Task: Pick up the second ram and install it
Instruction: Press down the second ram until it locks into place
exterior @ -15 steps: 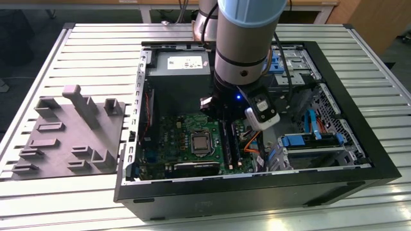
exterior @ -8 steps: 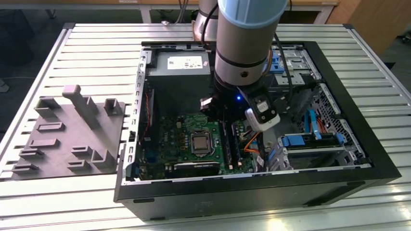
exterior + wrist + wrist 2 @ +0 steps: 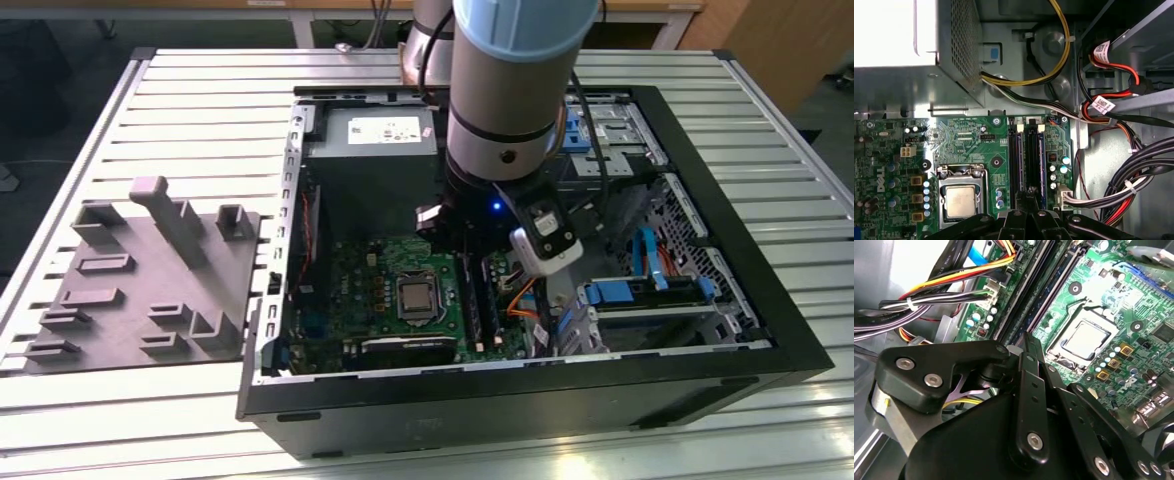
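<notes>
Now the gripper (image 3: 1029, 200) is lowered over the memory slots (image 3: 1026, 160) inside the computer case (image 3: 747, 330).
Its fingers are closed; the second ram (image 3: 1035, 162) appears seated between the board's cables (image 3: 1104, 197) and processor (image 3: 960, 201).

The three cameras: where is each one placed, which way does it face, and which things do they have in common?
Exterior view: off the arm, above the table, looking down into the open computer case; the arm rises over it.
First wrist view: on the arm, facing the motherboard and memory slots; gripper at the edge.
Second wrist view: on the arm, low behind the gripper, facing the motherboard.
Shared: the processor socket.
</notes>
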Tool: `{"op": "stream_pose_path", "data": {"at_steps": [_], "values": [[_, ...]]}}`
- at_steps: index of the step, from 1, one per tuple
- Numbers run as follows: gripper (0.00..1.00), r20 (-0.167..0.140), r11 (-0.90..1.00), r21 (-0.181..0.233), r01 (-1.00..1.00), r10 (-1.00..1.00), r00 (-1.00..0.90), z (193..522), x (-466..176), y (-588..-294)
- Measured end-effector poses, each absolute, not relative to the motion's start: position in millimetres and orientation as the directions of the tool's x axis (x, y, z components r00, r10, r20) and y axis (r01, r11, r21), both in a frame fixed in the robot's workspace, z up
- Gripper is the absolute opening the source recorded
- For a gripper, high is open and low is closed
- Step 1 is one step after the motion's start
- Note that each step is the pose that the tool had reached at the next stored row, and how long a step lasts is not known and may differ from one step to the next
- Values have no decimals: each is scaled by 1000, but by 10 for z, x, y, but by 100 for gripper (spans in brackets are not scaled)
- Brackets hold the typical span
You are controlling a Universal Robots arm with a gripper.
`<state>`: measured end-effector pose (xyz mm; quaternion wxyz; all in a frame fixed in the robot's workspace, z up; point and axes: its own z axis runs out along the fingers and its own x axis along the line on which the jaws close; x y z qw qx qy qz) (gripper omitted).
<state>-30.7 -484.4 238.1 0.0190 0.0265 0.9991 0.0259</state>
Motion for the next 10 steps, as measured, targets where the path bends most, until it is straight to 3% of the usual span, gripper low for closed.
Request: {"op": "stream_pose_path", "data": {"at_steps": [10], "values": [[11, -37, 997, 53, 52, 54, -998, 2380, -307, -4871]]}}
